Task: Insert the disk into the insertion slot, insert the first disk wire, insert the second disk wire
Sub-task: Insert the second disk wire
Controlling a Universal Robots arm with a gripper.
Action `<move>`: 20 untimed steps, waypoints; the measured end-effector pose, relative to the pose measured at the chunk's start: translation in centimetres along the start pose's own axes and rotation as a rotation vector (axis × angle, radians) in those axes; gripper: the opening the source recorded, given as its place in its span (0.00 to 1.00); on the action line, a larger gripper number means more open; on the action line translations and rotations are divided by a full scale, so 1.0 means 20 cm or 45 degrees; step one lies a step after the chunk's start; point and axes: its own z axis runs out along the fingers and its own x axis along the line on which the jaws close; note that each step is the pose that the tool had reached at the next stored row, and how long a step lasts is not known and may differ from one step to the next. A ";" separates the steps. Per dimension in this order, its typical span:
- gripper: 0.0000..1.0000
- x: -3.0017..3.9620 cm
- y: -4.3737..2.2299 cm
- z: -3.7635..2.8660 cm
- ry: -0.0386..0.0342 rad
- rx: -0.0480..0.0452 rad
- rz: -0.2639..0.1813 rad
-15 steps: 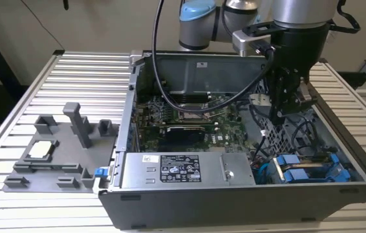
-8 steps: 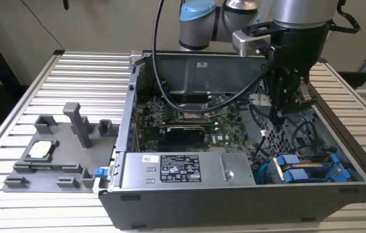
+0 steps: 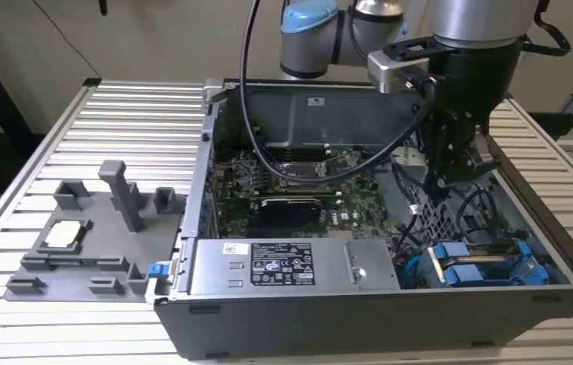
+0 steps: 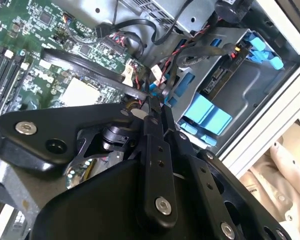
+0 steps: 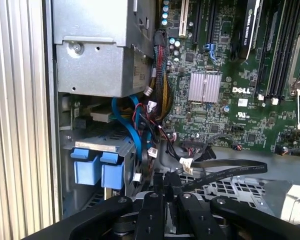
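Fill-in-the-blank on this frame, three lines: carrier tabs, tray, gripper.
1. The bright blue plastic carrier tabs sit in the grey sheet-metal drive cage at the exterior view's lower ____.
2. The grey moulded plastic fixture tray lies on the exterior view's ____ of the open dark metal computer case.
3. The black gripper reaches into that case from ____.
Missing: right; left; above.

We were in a robotics lab or workshop: an opened computer case (image 3: 367,323) sat on a slatted aluminium bench (image 3: 124,114) beside a grey fixture plate (image 3: 63,277).
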 end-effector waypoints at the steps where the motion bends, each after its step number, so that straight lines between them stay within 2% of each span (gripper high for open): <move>1: 0.16 0.014 -0.004 0.003 -0.0002 -0.002 0.000; 9: 0.16 0.127 -0.051 0.026 -0.0019 -0.022 -0.003; 20: 0.16 0.275 -0.142 0.061 -0.0042 -0.051 -0.007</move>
